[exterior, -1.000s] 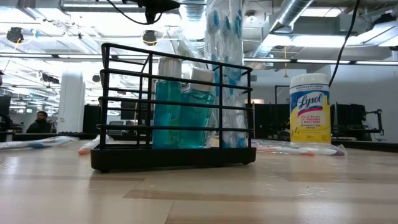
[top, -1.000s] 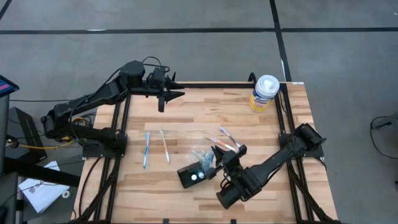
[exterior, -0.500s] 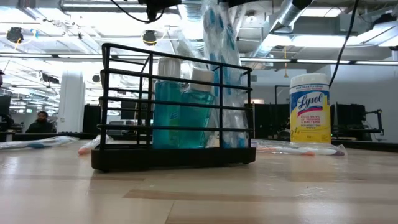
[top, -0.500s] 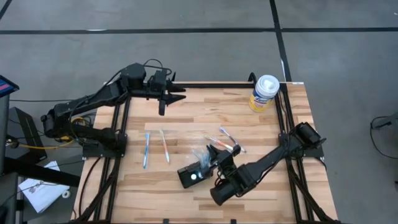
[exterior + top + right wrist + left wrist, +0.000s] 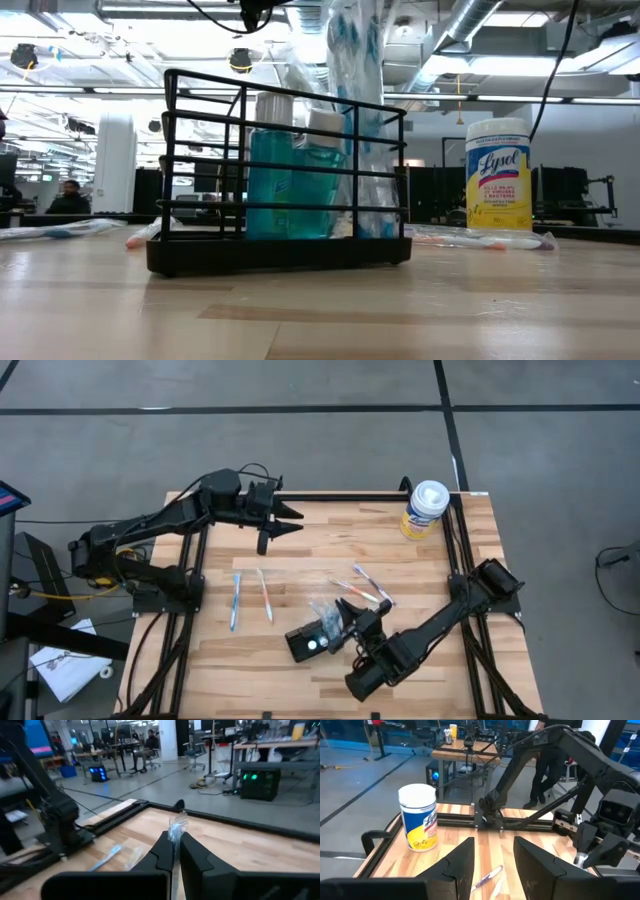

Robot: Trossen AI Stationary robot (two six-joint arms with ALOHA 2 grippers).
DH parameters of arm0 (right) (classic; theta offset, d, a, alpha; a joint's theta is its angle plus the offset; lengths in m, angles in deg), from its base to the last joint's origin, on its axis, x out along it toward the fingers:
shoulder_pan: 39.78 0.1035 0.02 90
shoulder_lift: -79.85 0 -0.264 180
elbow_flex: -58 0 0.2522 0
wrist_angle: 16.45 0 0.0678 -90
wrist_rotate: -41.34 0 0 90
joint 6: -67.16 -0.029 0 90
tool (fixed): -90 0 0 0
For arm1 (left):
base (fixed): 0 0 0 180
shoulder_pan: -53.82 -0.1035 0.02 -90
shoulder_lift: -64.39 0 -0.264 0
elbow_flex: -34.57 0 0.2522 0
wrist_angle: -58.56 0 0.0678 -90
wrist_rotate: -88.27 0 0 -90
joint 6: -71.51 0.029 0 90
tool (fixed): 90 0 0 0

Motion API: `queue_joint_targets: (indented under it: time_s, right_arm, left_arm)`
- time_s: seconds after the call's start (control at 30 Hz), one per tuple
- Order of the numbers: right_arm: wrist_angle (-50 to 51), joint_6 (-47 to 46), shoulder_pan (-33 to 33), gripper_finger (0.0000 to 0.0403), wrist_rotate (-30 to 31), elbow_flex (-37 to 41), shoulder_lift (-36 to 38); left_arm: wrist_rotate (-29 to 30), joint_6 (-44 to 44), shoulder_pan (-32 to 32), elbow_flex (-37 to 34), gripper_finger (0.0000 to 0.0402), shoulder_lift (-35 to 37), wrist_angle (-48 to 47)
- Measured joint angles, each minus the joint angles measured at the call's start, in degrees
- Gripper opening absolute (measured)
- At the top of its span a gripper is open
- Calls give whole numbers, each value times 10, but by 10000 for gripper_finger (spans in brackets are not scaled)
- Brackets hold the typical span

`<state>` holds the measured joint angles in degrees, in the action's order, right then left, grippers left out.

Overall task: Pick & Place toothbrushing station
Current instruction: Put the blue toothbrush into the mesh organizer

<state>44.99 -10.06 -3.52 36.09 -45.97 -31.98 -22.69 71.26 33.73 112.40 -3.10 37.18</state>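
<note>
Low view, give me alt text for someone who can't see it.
A black wire toothbrushing station stands on the wooden table, holding two teal bottles and wrapped toothbrushes. A yellow-and-white wipes canister stands behind to its right.

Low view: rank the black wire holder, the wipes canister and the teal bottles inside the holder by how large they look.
1. Black wire holder, clearly largest, though it stands nearest the camera.
2. Wipes canister and each teal bottle look about alike; the canister stands farther back, so I would not rank them.
</note>
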Motion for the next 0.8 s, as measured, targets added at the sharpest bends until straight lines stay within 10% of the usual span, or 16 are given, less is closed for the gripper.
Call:
queue_joint_targets:
  time_s: [0.8]
  right_arm:
    - [-167,-34,5,4,-1,159,3]
  left_arm:
    - [51,44,69,-2,131,-97,66]
